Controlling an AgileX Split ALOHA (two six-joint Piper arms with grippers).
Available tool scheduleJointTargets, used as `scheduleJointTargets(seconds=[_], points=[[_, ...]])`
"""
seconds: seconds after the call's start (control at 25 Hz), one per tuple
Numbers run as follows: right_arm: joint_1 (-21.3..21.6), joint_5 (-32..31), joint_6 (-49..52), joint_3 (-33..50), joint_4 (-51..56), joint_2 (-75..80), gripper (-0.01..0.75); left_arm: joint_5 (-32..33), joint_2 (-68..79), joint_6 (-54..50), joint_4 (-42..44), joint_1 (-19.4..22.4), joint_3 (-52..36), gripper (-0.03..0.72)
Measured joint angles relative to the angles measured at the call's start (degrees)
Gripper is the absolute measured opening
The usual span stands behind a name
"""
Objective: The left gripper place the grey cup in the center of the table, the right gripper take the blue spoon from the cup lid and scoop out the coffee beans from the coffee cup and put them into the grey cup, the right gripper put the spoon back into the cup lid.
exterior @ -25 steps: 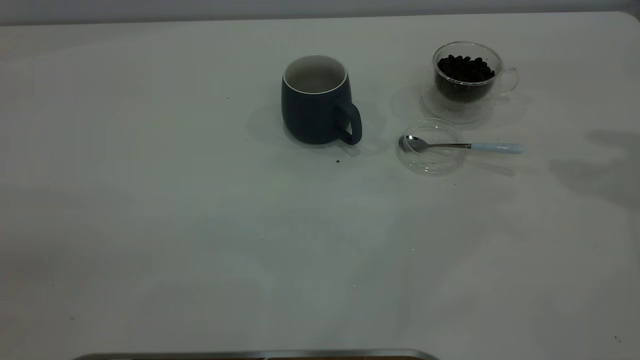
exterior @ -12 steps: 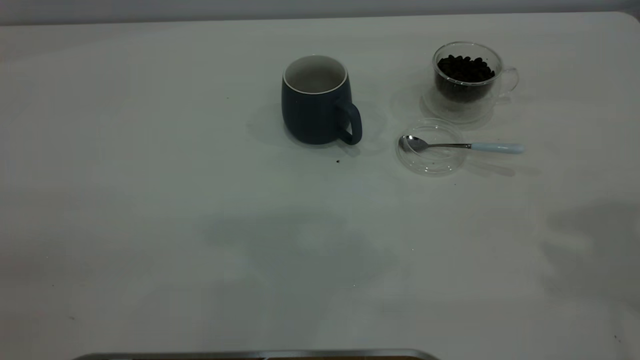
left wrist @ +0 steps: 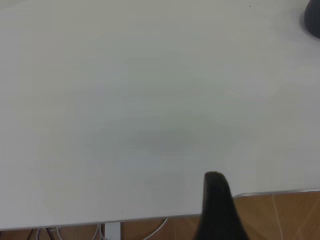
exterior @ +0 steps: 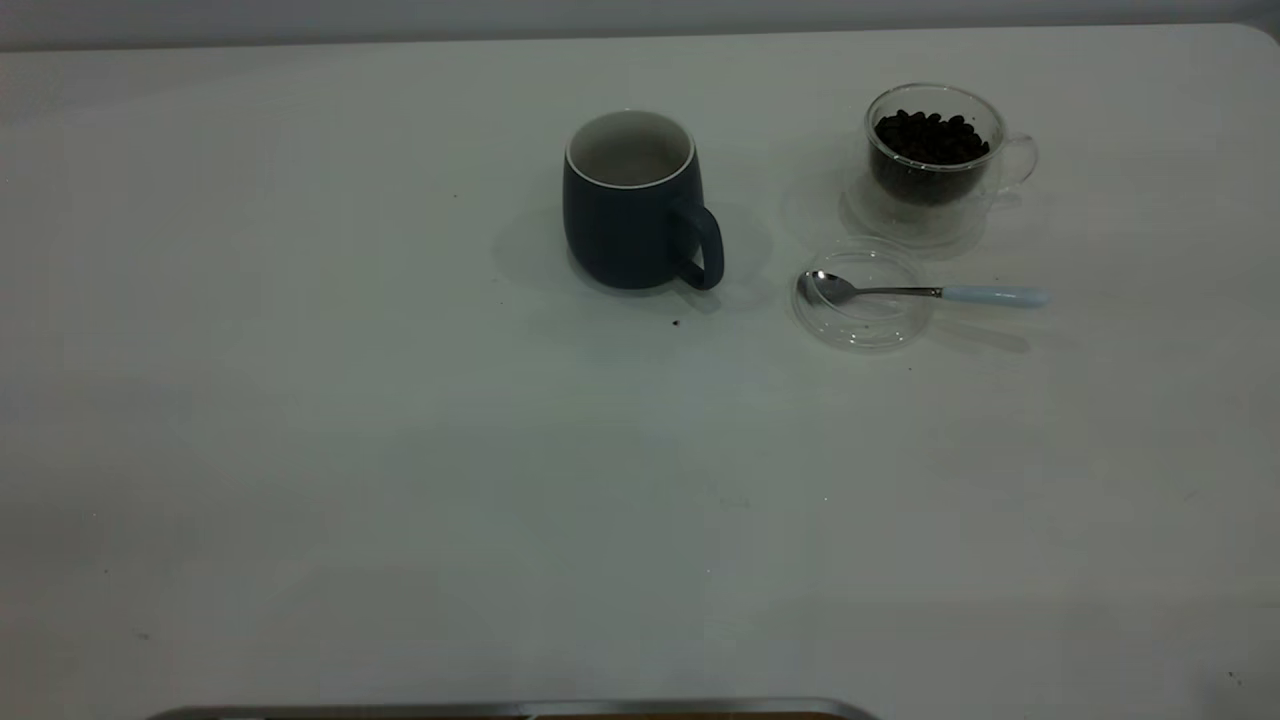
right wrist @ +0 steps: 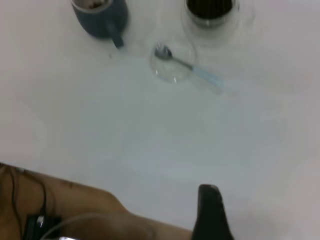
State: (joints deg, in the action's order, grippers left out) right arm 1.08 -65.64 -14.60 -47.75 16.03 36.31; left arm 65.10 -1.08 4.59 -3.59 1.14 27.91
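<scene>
White table (exterior: 300, 450) w/ grey cup (exterior: 632, 205) centred, blue spoon (exterior: 925, 293) on cup lid (exterior: 860, 325): we retract arms clear (grippers' state — can't tell).

Neither arm shows up in the exterior view at all. The left gripper (left wrist: 218, 210) is only a single dark finger poking into its wrist view, so no telling how the jaws stand. Same deal with the right gripper (right wrist: 211, 214) — just one finger. In the left wrist view the grey cup (left wrist: 313, 20) is a dark sliver cut off at the edge. In the right wrist view the grey cup (right wrist: 102, 15) and the coffee cup (right wrist: 210, 12) are both chopped off at the rim, and the cup lid (right wrist: 172, 62) is a faint blur.
</scene>
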Motion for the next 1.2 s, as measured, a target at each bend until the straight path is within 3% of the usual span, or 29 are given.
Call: scheduleJointTargets(seconds=[0.32, 0.56, 0.72, 0.96, 1.2], points=[[0.0, -4.36, 0.94, 0.65, -1.63, -18.09, 0.588, 0.0, 0.0, 0.0, 0.0, 0.0, 0.0, 0.567], [0.0, -5.13, 1.11, 8.91, -6.2, -26.95, 0.588, 0.0, 0.0, 0.0, 0.0, 0.0, 0.0, 0.567], [-0.14, -4.85, 3.71, 13.77, -6.7, -29.76, 0.588, 0.0, 0.0, 0.0, 0.0, 0.0, 0.0, 0.567], [-3.78, -1.23, 4.63, 15.74, -9.15, -36.01, 0.588, 0.0, 0.0, 0.0, 0.0, 0.0, 0.0, 0.567], [-3.91, 0.31, 7.39, 20.13, -9.27, -36.78, 0.588, 0.0, 0.0, 0.0, 0.0, 0.0, 0.0, 0.567]])
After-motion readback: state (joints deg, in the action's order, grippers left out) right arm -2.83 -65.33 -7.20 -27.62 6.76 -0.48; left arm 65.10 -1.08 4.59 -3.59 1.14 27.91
